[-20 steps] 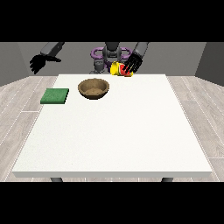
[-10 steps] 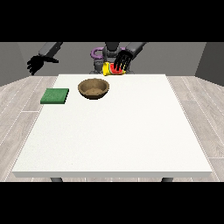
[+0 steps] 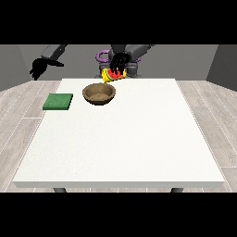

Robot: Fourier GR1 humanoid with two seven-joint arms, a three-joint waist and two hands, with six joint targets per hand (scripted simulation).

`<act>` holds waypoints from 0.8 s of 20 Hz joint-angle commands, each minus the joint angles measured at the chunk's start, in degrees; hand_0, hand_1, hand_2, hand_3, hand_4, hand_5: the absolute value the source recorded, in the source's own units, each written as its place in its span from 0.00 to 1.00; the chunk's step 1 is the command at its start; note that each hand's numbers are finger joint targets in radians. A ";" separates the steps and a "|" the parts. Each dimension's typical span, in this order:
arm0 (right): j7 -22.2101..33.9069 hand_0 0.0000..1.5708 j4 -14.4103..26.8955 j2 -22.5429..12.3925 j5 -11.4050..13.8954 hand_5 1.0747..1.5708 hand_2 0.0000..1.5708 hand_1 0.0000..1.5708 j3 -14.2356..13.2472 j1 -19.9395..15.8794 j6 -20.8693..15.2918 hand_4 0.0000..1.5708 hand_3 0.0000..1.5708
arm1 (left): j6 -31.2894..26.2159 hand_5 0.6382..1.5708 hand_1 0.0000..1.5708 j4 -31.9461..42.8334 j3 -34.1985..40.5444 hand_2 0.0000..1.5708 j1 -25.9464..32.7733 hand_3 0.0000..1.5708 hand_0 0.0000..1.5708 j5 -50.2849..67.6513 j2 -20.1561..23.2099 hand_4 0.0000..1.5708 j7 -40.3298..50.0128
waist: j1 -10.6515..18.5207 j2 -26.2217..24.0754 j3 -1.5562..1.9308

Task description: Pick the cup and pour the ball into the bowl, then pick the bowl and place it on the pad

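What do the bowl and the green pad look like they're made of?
The bowl looks wooden: brown, matte, with a mottled, grainy inside. The pad looks like cloth or foam: flat, dull green, no shine. Neither can be told for sure.

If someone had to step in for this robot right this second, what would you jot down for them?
Hands: the hand at the view's right is wrapped round the cup, held above the table's far edge, near the bowl. The hand at the view's left hangs off the table's side, holding nothing.
Things: the bowl stands on the table; the green pad lies beside it, apart. I cannot see the ball.
Done: cup picked up.
Left: pour the ball into the bowl, then set the bowl on the pad.
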 commanded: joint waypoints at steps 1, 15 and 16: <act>0.58 0.00 -0.34 1.25 0.00 0.92 0.00 0.00 0.29 -0.60 -2.03 0.00 0.14 | -2.57 1.00 0.19 -0.51 -1.86 1.00 1.63 1.00 0.19 -4.30 -0.04 0.57 0.36 | 0.26 -0.67 -0.01; 0.51 0.00 0.64 3.66 0.11 0.90 0.00 0.00 1.96 -3.56 -0.94 0.00 0.12 | -21.17 0.83 0.45 0.33 -10.28 1.00 -8.77 1.00 0.45 -13.34 1.56 0.76 -2.11 | -2.93 0.33 0.02; 1.15 0.00 2.01 0.75 -0.66 0.90 0.00 0.00 0.83 -5.19 0.97 0.00 0.15 | -22.86 0.83 0.49 -1.63 -13.34 1.00 -8.60 1.00 0.49 -15.51 -0.03 0.76 0.99 | -2.18 1.56 0.04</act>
